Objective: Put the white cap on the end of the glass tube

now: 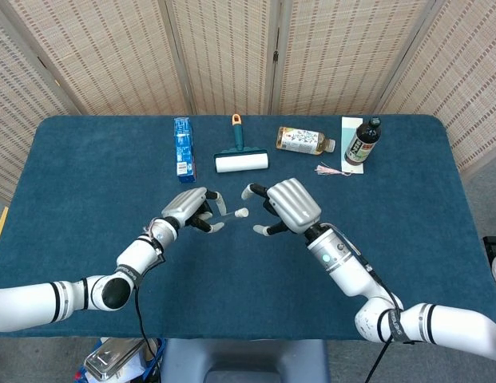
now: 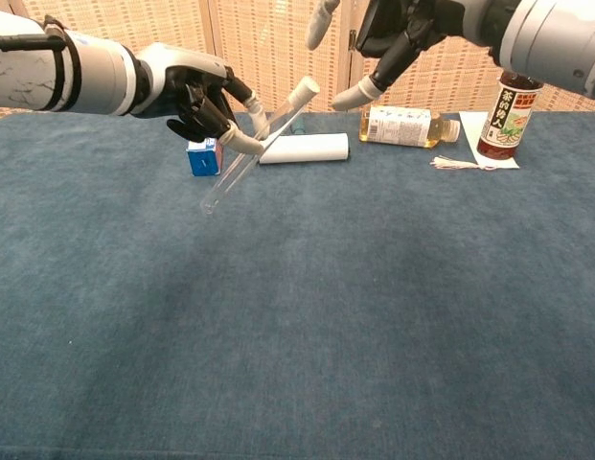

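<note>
My left hand (image 1: 192, 211) (image 2: 196, 96) holds a clear glass tube (image 2: 247, 153) above the table, tilted, its lower end toward me. A white cap (image 2: 306, 89) (image 1: 240, 213) sits on the tube's upper end, which points to the right. My right hand (image 1: 286, 206) (image 2: 398, 34) is off to the right of the cap, apart from it, fingers spread and holding nothing.
Along the far edge of the blue table (image 1: 80, 183) lie a blue box (image 1: 182, 148), a lint roller (image 1: 240, 158) with an orange-tipped teal handle, a lying bottle of yellow liquid (image 1: 303, 141) and an upright dark bottle (image 1: 363, 142) on a white card.
</note>
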### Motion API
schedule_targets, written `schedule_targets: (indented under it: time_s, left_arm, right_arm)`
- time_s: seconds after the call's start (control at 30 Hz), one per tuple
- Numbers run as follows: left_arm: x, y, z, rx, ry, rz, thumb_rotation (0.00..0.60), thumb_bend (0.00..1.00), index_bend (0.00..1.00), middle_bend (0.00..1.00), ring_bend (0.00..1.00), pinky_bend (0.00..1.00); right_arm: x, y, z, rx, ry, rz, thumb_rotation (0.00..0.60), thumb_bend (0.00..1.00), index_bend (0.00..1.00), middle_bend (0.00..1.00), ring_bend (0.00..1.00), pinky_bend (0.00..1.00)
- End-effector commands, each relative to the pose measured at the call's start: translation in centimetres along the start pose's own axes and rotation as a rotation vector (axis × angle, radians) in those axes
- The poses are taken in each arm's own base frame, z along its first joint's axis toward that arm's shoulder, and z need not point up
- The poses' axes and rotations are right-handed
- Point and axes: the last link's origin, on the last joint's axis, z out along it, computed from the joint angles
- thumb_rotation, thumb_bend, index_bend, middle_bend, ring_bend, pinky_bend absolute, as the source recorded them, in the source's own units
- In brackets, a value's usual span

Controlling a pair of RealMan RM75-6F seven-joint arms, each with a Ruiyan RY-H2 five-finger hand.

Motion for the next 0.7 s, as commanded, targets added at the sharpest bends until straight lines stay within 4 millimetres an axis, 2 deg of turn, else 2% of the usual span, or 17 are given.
schedule_targets:
  time_s: [0.03,0.3,0.7]
  left_arm:
    - [0.5,-1.1,-0.4,0.017,0.028,0.098,0.600,0.47,0.69,1.00,1.00,1.00]
    - [0.2,-3.7,-0.4,0.089,0.073,0.340,0.600,0.47,0.69,1.00,1.00,1.00]
    - [-2.7,-4.7,1.8,0.168,0.103,0.587,0.600,0.47,0.69,1.00,1.00,1.00]
  right_arm:
    - [1.2,0.7,-0.7,-0.014,0.030,-0.010,0.600,0.00,0.34,1.00,1.00,1.00]
    - [3.9,2.9,-3.5,-0.075,0.086,-0.047,0.600,0.00,0.34,1.00,1.00,1.00]
    - [4.9,3.6,-5.1,-0.100,0.101,-0.069,0.600,0.00,0.34,1.00,1.00,1.00]
